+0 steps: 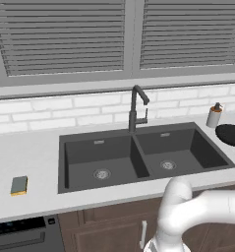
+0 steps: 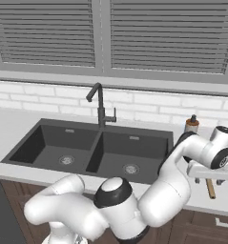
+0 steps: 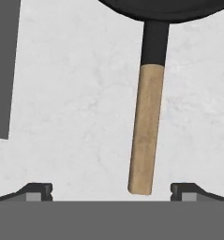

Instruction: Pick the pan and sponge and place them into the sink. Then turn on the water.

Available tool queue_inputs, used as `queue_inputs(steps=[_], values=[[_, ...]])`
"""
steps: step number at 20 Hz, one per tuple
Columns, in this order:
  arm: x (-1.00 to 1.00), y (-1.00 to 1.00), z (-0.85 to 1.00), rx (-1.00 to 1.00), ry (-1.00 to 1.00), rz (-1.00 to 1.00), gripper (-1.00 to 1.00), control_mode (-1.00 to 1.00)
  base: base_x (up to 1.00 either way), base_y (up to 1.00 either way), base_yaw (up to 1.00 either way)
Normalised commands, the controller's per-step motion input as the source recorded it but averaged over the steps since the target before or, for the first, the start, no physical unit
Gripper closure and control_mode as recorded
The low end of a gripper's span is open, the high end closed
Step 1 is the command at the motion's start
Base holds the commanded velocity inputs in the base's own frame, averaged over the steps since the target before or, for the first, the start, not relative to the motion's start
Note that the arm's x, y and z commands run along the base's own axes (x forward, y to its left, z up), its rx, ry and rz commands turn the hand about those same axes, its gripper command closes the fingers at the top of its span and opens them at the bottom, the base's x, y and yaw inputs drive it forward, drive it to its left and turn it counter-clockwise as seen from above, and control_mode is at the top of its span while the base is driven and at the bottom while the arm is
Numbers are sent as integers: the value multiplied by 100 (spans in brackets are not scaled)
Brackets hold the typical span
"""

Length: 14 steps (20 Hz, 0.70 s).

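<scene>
My tool (image 3: 111, 190) hangs spread wide over the pale surface (image 3: 76, 117), holding nothing, and I judge that spread is there so the handle can pass between the tips. Directly ahead of the tool, the wooden handle (image 3: 144, 131) of the pan (image 3: 165, 9) lies flat on the surface, its free end sitting between my two tips and a little toward one of them. I am lined up along the handle because it looks like the one slim part of the pan my tool could close around; the black bowl beyond it looks too broad.

Past the handle, the pan's dark rim begins, resting on the surface right of the sink (image 1: 138, 157). The soap bottle (image 1: 214, 116) stands just behind the pan, near enough that a lift should go up before going sideways.

Farther off, across both empty basins, the faucet (image 1: 136, 106) rises at the divider with no stream running. The sponge (image 1: 19, 185) lies farthest from my tool, on the surface beyond the sink's far side.
</scene>
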Motion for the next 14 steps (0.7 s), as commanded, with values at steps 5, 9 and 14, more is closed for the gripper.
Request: queue_inputs(steps=[5, 9, 14], values=[[0, -4, -43, -4, 0, 0, -100, -100, 0, 0, 0], [5, -9, -36, 0, 0, 0, -100, -100, 0, 0, 0], [17, -22, -32, 0, 0, 0, -100, -100, 0, 0, 0]])
